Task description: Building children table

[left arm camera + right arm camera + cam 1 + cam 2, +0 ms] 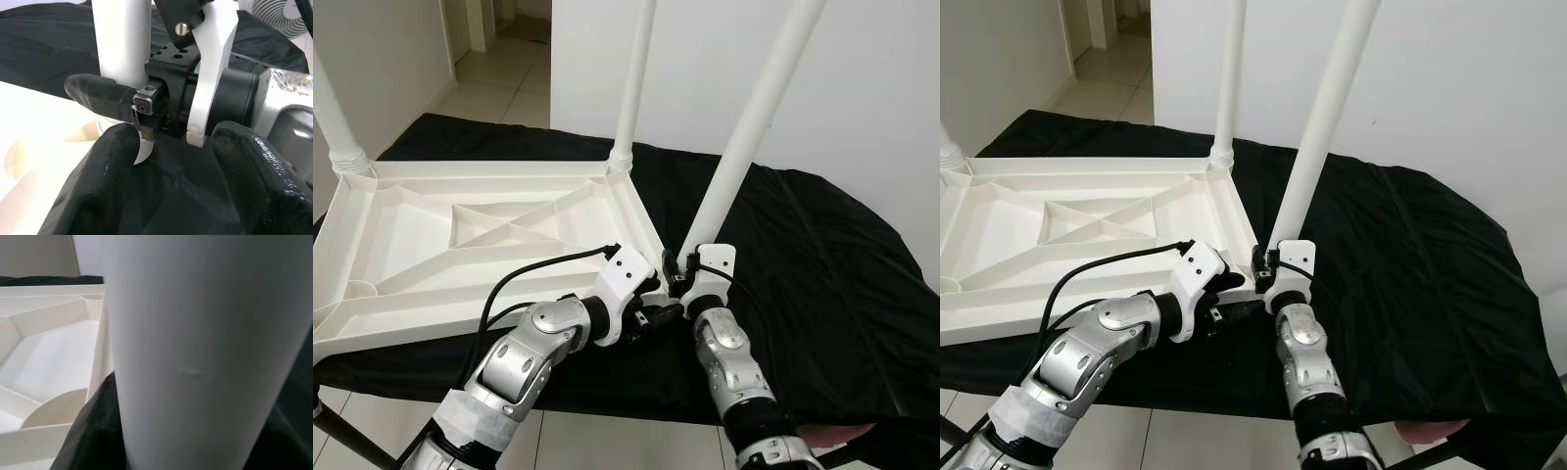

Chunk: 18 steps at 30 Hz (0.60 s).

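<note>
Inspecting the assembly: I have the white children's table [460, 235] lying upside down on a black cloth [822, 255], its ribbed underside facing up. I count 3 legs in view. 2 stand upright in the table's far corner sockets, the far-left leg [328, 108] and the far-right leg [634, 78]. The 3rd leg [759, 108] leans at the table's near-right corner, its foot at the socket there; I judge it not yet seated square, since it tilts away from the table. The near-left socket [357, 290] is bare, so by my reckoning 1 more leg remains after this one.

My right hand [677, 266] is clamped on the base of the 3rd leg, hard against the table's near-right corner; its wrist view shows the leg pressed between dark finger pads. My left hand [166, 161] sits just beside the same corner, fingers apart and gripping nothing, facing the right hand.

I count 2 hands, 1 table, 1 cloth.
</note>
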{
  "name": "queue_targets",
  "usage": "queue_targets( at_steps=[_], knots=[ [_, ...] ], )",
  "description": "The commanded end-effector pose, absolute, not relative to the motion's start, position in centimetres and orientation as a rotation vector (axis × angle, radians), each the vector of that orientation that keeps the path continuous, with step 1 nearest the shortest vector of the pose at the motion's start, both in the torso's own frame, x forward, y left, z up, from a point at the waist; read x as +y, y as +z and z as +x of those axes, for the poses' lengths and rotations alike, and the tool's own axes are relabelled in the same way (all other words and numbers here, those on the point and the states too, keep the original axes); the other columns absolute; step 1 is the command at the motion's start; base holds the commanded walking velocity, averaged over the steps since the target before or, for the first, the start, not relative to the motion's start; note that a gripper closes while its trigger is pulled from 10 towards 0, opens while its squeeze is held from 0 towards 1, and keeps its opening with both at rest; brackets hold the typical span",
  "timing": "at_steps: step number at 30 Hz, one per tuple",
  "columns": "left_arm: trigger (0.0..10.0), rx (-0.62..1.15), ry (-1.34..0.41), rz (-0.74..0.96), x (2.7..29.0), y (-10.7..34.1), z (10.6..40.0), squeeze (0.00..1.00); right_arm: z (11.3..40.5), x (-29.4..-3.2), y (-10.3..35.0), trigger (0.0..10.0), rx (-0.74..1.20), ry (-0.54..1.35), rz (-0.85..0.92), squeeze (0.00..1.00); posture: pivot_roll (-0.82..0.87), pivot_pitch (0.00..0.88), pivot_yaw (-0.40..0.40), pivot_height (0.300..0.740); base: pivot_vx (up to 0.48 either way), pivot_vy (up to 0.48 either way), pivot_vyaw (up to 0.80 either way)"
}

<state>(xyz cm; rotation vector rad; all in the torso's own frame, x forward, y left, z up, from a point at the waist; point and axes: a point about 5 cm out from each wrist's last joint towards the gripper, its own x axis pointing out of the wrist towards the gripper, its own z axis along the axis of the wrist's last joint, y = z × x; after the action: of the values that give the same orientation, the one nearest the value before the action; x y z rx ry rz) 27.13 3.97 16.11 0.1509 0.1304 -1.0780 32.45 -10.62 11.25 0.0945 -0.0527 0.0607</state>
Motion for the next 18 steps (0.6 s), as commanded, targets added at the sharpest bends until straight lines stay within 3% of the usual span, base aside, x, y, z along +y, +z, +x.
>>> queue_targets(
  at_steps=[1, 8, 10, 18],
  knots=[
    [10.0, 0.128, -1.116, 0.155, 3.64, 16.01, 26.74, 0.0, 31.66, -10.72, 9.42, 10.0, 0.036, 0.015, 0.087, 0.0, 0.03, 0.0, -0.124, 0.74, 0.0, 0.0, 0.0],
    [10.0, 0.129, -1.114, 0.151, 3.61, 15.96, 26.66, 0.0, 31.18, -10.0, 9.77, 10.0, 0.046, 0.023, 0.104, 0.0, 0.03, 0.0, -0.129, 0.74, 0.0, 0.0, 0.0],
    [10.0, 0.129, -1.112, 0.152, 3.68, 15.99, 26.75, 0.0, 31.1, -9.96, 9.83, 10.0, 0.046, 0.028, 0.105, 1.0, 0.03, 0.0, -0.128, 0.74, 0.0, 0.0, 0.0],
    [10.0, 0.126, -1.106, 0.155, 3.77, 16.06, 26.9, 0.0, 30.99, -10.12, 10.33, 10.0, 0.028, 0.032, 0.106, 1.0, 0.03, 0.0, -0.128, 0.74, 0.0, 0.0, 0.0]
  ],
)
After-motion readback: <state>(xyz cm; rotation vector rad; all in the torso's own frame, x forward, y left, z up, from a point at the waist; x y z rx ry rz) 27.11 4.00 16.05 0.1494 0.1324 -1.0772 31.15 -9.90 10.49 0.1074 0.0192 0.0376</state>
